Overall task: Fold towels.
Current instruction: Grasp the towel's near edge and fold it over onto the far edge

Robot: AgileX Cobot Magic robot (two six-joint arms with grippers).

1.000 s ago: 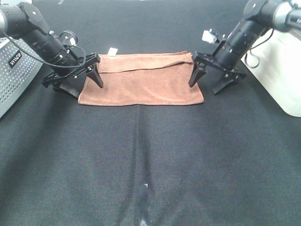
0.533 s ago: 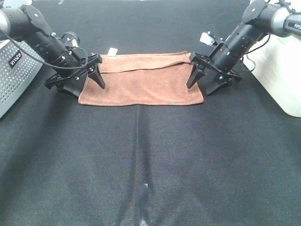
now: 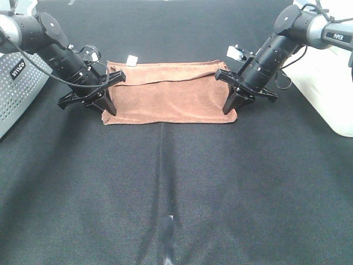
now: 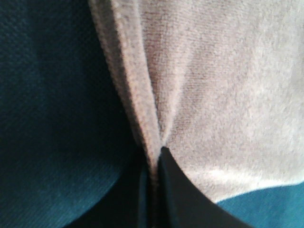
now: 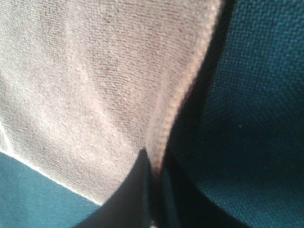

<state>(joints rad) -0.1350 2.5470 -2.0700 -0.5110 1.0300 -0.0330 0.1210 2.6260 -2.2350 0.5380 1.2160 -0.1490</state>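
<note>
The left gripper (image 4: 154, 164) is pressed together on the brown towel's (image 3: 168, 96) left hem, near the front corner. The right gripper (image 5: 153, 164) pinches the opposite hem the same way. The towel lies flat on the black tablecloth (image 3: 165, 182), with a flap folded along its far edge. Soft, light and limp, it will likely sag between the grips; the hemmed corners look the surest hold.

The left gripper (image 4: 155, 164) is pinching the towel (image 4: 223, 95) at its edge, with its dark jaws pressing together on a raised ridge of cloth. The dark worktop (image 4: 52, 109) is showing beside the towel's edge and again past the towel's corner.
</note>
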